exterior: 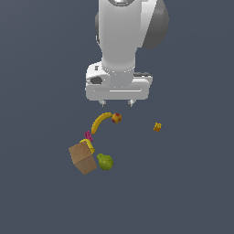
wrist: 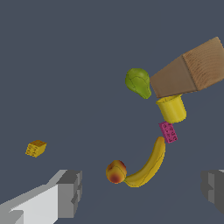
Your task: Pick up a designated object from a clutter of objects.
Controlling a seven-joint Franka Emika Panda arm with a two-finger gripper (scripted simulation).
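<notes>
The brown wood-grained block [exterior: 82, 158] stands at the near end of the clutter; it also shows in the wrist view [wrist: 192, 73]. The yellow cup [exterior: 88, 146] [wrist: 172, 109] and green pear [exterior: 105, 162] [wrist: 138, 82] touch or nearly touch it. Behind them lie the magenta piece [exterior: 88, 135] [wrist: 168, 132], the yellow banana [exterior: 99, 121] [wrist: 147, 165] and the red-yellow fruit [exterior: 116, 118] [wrist: 116, 171]. My gripper [exterior: 118, 103] [wrist: 142, 192] is open and empty. It hangs above the banana and fruit, well short of the block.
A tiny orange piece [exterior: 157, 126] [wrist: 36, 148] lies alone toward the exterior view's right. The surface is a plain dark grey floor [exterior: 183, 192]. The arm's white body [exterior: 121, 36] fills the upper middle of the exterior view.
</notes>
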